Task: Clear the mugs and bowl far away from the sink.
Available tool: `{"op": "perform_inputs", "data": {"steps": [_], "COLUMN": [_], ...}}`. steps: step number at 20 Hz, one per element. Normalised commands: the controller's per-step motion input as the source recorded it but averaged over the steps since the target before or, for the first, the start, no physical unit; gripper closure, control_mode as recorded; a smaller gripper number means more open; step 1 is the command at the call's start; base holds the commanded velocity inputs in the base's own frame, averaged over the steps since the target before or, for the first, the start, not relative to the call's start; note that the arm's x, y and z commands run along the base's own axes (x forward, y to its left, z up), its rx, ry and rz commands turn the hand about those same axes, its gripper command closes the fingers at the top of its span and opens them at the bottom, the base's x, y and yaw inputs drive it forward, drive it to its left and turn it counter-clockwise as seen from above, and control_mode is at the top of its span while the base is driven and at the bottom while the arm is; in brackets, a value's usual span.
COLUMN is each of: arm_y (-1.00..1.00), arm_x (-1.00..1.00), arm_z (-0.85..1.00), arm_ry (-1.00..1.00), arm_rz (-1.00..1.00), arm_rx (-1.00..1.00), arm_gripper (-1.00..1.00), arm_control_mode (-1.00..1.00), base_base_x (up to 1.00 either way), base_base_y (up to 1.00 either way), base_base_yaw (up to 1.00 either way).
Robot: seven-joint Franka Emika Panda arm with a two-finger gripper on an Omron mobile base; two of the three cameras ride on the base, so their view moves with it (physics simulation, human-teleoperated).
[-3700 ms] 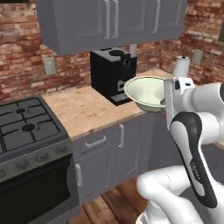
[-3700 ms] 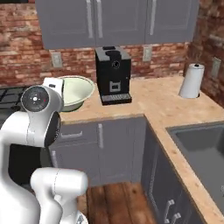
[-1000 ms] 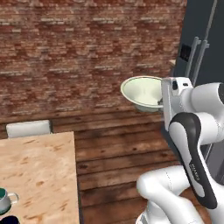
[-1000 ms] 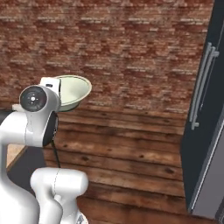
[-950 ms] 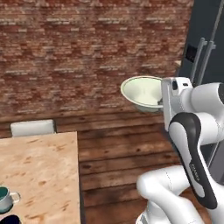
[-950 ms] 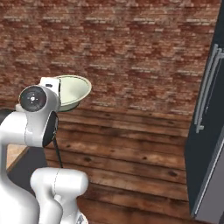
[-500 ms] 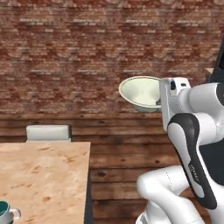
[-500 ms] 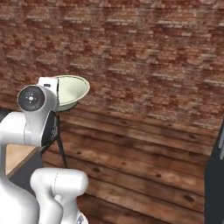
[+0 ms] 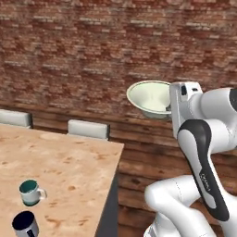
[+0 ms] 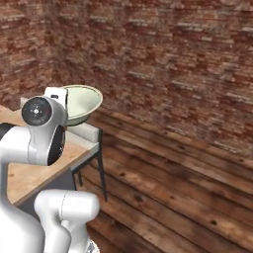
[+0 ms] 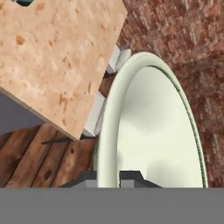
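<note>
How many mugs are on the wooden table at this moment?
2. The teal-inside mug stands near the wooden table's front left; the navy-inside mug stands just in front of it, apart from it. The left base view crops the table, so more may be hidden.

A wooden table (image 9: 69, 162) with white chairs (image 9: 88, 129) faces a brick wall (image 9: 92, 60).

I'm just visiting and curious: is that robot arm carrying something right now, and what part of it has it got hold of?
Yes. The gripper is shut on the bowl, pinching its rim, with one fingertip on each side of the wall.
</note>
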Motion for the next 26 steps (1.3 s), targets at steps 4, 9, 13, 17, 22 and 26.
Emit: {"op": "perform_inputs", "data": {"steps": [4, 9, 13, 17, 22, 26], "arm_y": [0.00, 0.00, 0.00, 0.00, 0.00, 0.00], "arm_x": [0.00, 0.00, 0.00, 0.00, 0.00, 0.00], "arm_z": [0.00, 0.00, 0.00, 0.00, 0.00, 0.00], "arm_ry": [0.00, 0.00, 0.00, 0.00, 0.00, 0.00], "arm_rz": [0.00, 0.00, 0.00, 0.00, 0.00, 0.00], "arm_rx": [0.00, 0.00, 0.00, 0.00, 0.00, 0.00], "arm_gripper": [1.00, 1.00, 1.00, 1.00, 1.00, 1.00], "arm_control_mode": [1.00, 1.00, 1.00, 1.00, 1.00, 1.00], "base_base_x": [0.19, 0.22, 0.20, 0.25, 0.52, 0.45], "base_base_y": [-0.17, -0.47, -0.02, -0.01, -0.27, -0.51], "base_base_yaw": [0.57, 0.48, 0.34, 0.36, 0.31, 0.31]}}
